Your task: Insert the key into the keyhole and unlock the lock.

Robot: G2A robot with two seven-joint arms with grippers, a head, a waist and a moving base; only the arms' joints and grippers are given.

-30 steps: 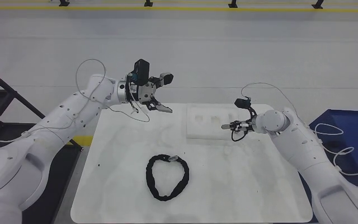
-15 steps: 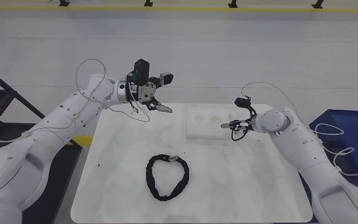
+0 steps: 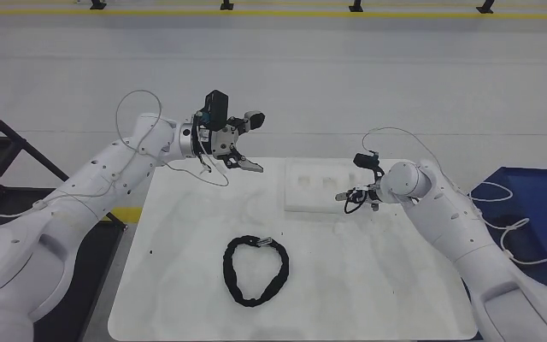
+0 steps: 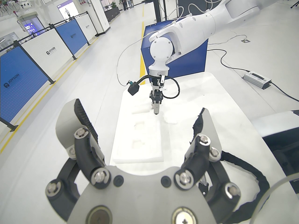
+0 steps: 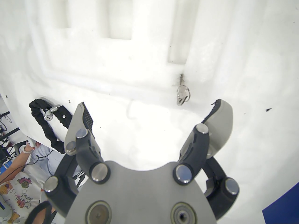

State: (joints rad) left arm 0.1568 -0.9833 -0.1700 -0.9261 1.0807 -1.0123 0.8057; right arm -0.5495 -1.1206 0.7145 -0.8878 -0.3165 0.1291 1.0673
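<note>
Right end effector [image 5: 150, 108] splayed wide, gripping nothing, poised just short of the key [image 5: 183, 95] at the foam block's [image 5: 144, 54] edge. Left end effector [image 4: 140, 110] likewise released, above the bench's [image 3: 385, 282] far edge. Black chain lock [image 3: 255, 270] lies looped mid-bench, well apart.

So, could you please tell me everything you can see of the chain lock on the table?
The chain lock is a chain in a black fabric sleeve, closed into a rough ring and lying flat on the white table, on the robot's side of the white foam block. At the join sits a short silver cylinder, metal by its look, with its keyhole face showing. Only the table touches it.
</note>
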